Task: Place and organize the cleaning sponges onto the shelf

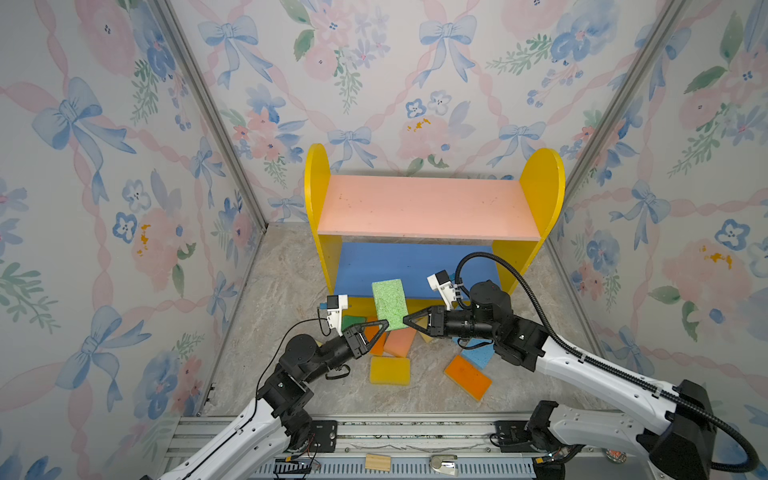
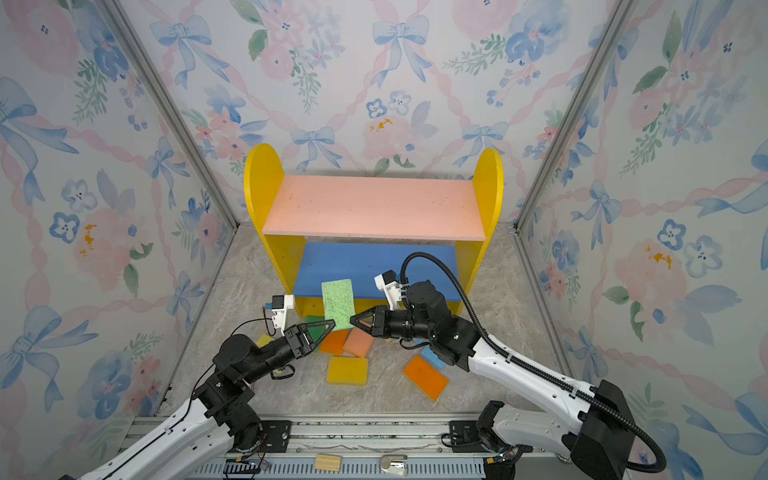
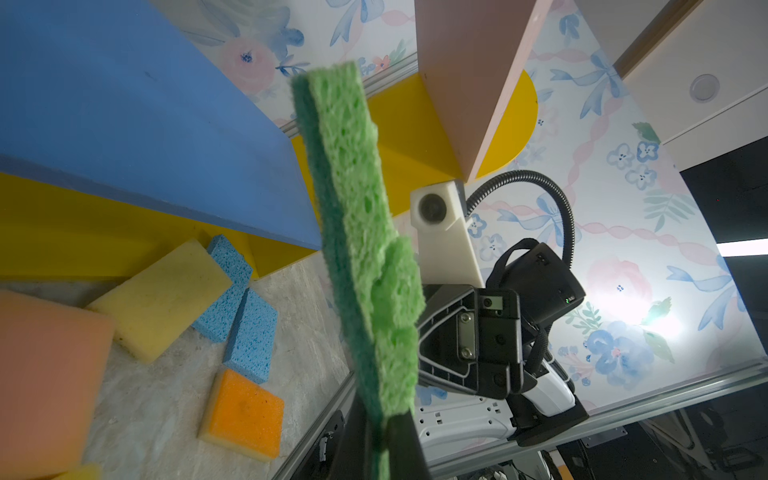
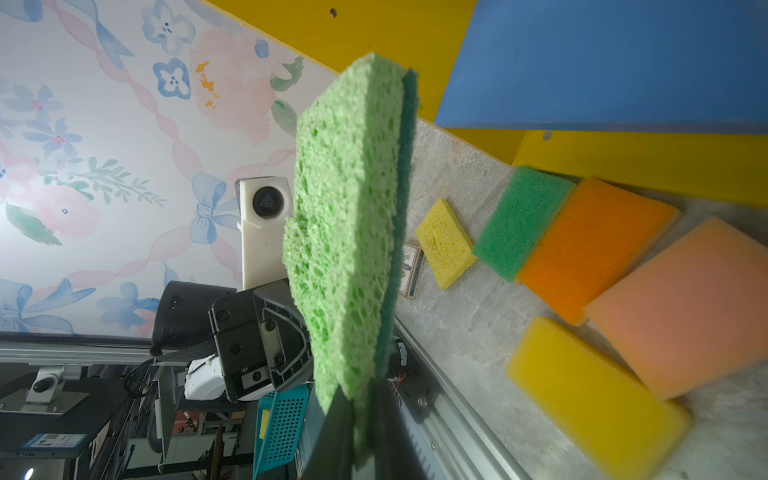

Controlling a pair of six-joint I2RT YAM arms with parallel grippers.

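Yellow sponge [image 1: 390, 370] and orange sponge [image 1: 467, 377] lie lower centre, before shelf [image 1: 424, 208]. Left gripper [image 1: 385, 323] clamps green sponge [image 1: 388, 301]; right gripper [image 1: 406, 320] apparently pinches it too.

The grey marbled tabletop [image 1: 291, 374] carries the shelf [image 1: 540, 195] at its far middle, standing on its yellow side panels. Sponges lie flat and scattered in front of the shelf. The yellow sponge [image 1: 390, 370] is nearest, with the orange sponge [image 1: 467, 377] to its right and the blue sponge [image 1: 478, 353] just beyond that. The peach-pink sponge [image 1: 400, 343] lies in the middle, and the dark green sponge [image 1: 352, 322] by the shelf's left foot.
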